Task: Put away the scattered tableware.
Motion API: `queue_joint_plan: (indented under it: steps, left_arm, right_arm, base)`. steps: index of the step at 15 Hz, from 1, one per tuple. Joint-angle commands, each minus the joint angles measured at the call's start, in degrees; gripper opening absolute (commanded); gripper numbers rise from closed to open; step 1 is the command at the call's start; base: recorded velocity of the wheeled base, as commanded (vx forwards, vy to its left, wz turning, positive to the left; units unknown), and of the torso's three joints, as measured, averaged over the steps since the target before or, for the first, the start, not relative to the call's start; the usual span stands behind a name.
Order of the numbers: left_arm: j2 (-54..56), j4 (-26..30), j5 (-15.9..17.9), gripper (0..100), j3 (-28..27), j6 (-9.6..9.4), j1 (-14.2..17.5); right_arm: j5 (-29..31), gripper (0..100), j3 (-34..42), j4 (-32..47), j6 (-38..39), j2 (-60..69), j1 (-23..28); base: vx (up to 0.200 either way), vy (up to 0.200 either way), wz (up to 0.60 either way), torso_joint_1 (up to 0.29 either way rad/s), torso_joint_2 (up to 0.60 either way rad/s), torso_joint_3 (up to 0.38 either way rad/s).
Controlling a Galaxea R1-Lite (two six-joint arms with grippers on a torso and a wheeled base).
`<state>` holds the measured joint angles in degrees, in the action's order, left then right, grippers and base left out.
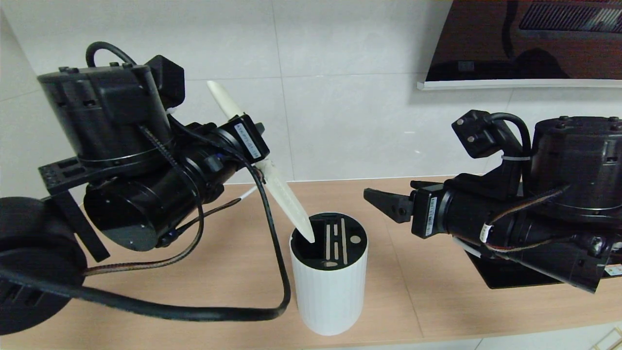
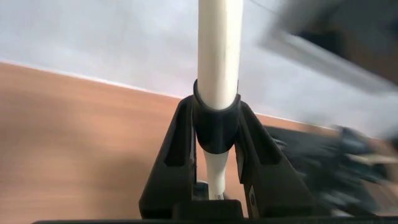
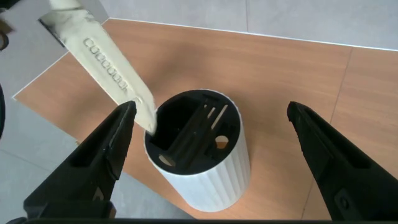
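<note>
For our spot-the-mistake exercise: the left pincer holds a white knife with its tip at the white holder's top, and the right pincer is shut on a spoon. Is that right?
No. The right pincer is open and holds nothing, as the right wrist view shows. The left pincer, knife and holder are as stated.

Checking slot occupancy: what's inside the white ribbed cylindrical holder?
Cream-white knife, held by left gripper, dips its tip into the large open compartment of the holder. Black slotted insert shows nothing else protruding. Compartment depths are dark, so the bottom is hidden.
</note>
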<state>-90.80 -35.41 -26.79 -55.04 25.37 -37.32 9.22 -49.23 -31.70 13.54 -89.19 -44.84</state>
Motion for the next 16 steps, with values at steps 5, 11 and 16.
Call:
queue_joint_plan:
  steps: [5, 11, 16]
  left_arm:
    - [-1.3, -5.5, -0.2, 0, 2.6, -1.99, -1.9]
    - [-6.1, -23.4, -0.5, 0, 9.1, -12.98, -3.1]
    - [-8.1, -23.6, -0.8, 0, 10.0, -12.98, -3.8]
  right_arm:
    - [0.0, 100, 0.1, 0.0, -0.1, -0.2, 0.1]
    - [0.0, 100, 0.2, -0.4, -0.1, -0.6, 0.0]
    - [0.0, 100, 0.2, -0.4, -0.1, -0.6, 0.0]
  base:
    - [0.000, 0.000, 0.00, 0.000, 0.00, 0.000]
    - [0.000, 0.000, 0.00, 0.000, 0.00, 0.000]
    - [0.000, 0.000, 0.00, 0.000, 0.00, 0.000]
